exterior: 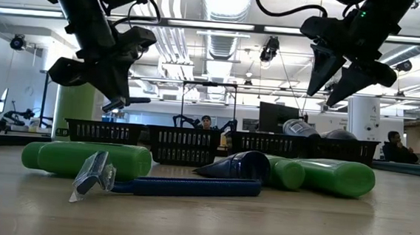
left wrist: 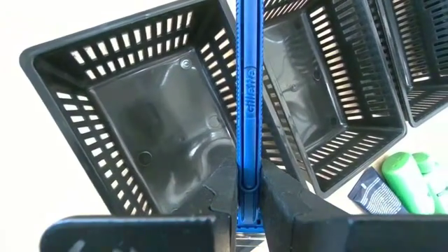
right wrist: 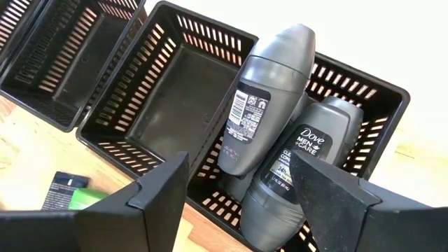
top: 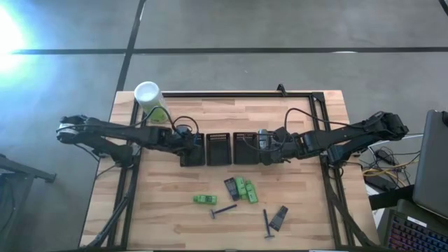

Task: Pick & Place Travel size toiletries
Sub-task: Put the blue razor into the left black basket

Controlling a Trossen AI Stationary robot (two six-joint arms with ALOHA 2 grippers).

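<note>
1. Left wrist view is showing the left gripper pinching a blue razor by its handle above the leftmost black tray.
2. Right gripper is hovering with its jaws apart and empty over grey bottles lying in the rightmost tray.
3. Green packets, dark packets and two razors are lying on the table.

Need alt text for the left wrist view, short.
The left claw is shut on a blue razor by its handle, held above an empty black mesh tray. Another mesh tray sits beside it, and green bottles and a dark packet lie on the table beyond.
</note>
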